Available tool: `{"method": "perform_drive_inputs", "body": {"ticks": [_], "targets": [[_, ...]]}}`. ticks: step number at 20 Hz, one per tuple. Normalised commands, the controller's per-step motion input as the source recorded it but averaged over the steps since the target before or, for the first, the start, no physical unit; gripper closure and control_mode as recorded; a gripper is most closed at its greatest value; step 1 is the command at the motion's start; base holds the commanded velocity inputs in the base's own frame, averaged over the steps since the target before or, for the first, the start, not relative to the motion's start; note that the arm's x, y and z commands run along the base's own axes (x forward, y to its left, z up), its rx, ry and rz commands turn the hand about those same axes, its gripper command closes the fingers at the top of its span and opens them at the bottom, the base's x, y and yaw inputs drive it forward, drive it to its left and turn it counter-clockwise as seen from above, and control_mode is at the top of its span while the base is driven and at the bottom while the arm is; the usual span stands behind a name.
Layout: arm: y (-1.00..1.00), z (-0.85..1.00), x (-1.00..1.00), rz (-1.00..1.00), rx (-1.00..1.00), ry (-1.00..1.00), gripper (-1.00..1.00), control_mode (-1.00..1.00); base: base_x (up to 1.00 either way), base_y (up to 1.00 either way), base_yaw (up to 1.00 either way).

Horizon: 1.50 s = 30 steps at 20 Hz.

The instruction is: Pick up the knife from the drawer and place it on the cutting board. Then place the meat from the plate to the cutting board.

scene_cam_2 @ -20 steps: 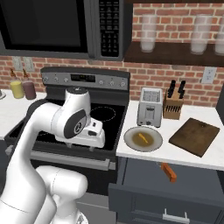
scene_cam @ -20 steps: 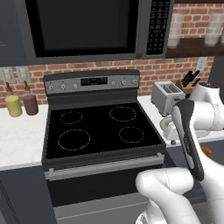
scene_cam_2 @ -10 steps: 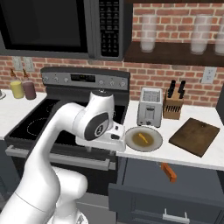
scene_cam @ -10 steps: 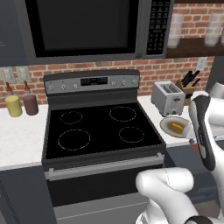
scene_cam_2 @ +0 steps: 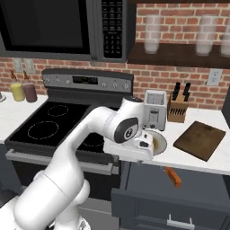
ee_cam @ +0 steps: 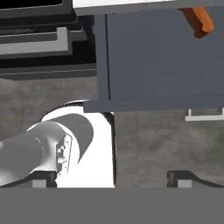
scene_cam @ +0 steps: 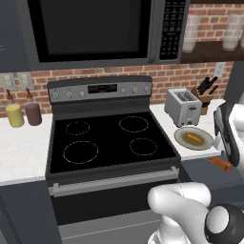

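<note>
Knife [scene_cam_2: 172, 176] is lying in the open drawer [scene_cam_2: 193, 191], beyond and right of our tool [ee_cam: 112, 177], whose jaws are standing wide, empty.

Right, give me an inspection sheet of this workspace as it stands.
Surface: white counter right of the black stove.
Job's things: drawer pulled open, orange-handled knife inside; meat on the plate; cutting board bare.
Clutter: toaster, knife block, two bottles left of the stove.
Hand: hand open, holding nothing, above the drawer, apart from the knife.
Cables: nothing seen.
Surroundings: microwave, brick wall, shelf with glasses.
</note>
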Motion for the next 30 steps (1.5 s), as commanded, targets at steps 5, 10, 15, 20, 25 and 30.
{"method": "perform_drive_inputs", "body": {"ticks": [5, 10, 15, 20, 25, 30], "targets": [[-0.66, -0.59, 0.02, -0.01, -0.03, 0.00, -1.00, -1.00, 0.00, 0.00, 0.00], [-0.70, -0.59, 0.30, -0.01, 0.00, -0.03, -1.00, -1.00, 0.00, 0.00, 0.00], [-0.42, -0.40, 0.51, 0.00, 0.00, -0.13, -1.00, -1.00, 0.00, 0.00, 0.00], [-0.29, -0.25, 0.45, 0.00, 0.00, -0.10, -1.00, -1.00, 0.00, 0.00, 0.00], [-0.18, -0.36, 0.38, 0.00, 0.00, 0.00, -1.00, -1.00, 0.00, 0.00, 0.00], [-0.15, -0.47, 0.02, 0.00, 0.00, 0.06, -1.00, -1.00, 0.00, 0.00, 0.00]]}}
